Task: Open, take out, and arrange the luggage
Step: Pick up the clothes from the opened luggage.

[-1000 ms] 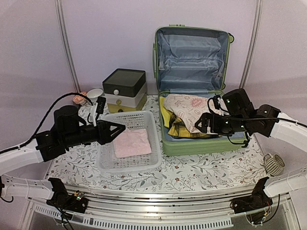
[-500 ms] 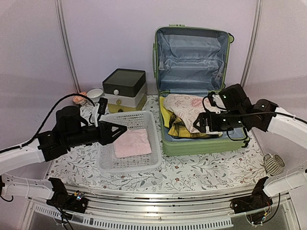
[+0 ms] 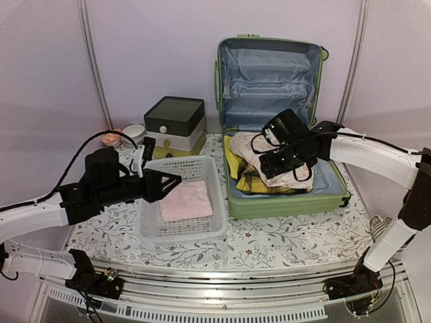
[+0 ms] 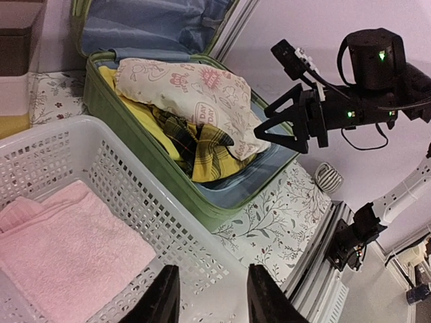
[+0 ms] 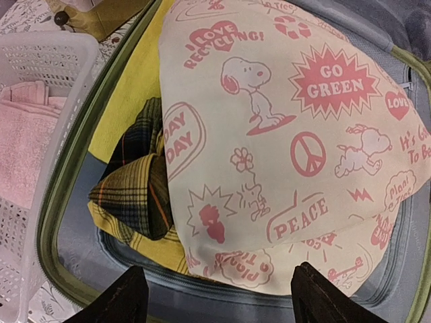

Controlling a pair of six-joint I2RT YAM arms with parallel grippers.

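The luggage (image 3: 286, 204) looked like hard matt plastic with sheeny cloth lining, basket (image 3: 180, 235) was white plastic mesh, towel (image 3: 186, 200) fuzzy.

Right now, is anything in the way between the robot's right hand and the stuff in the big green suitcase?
No, nothing visible. The light-green hard-shell suitcase lies open with its lid up. The right hand hovers open right over the cream cloth with pink cartoon prints, which lies on top of the pile.

The light-green hard-shell luggage (image 3: 283, 204) lies open at the table's (image 3: 269, 245) far right, blue-lined lid upright, base full of clothes (image 3: 246, 149).
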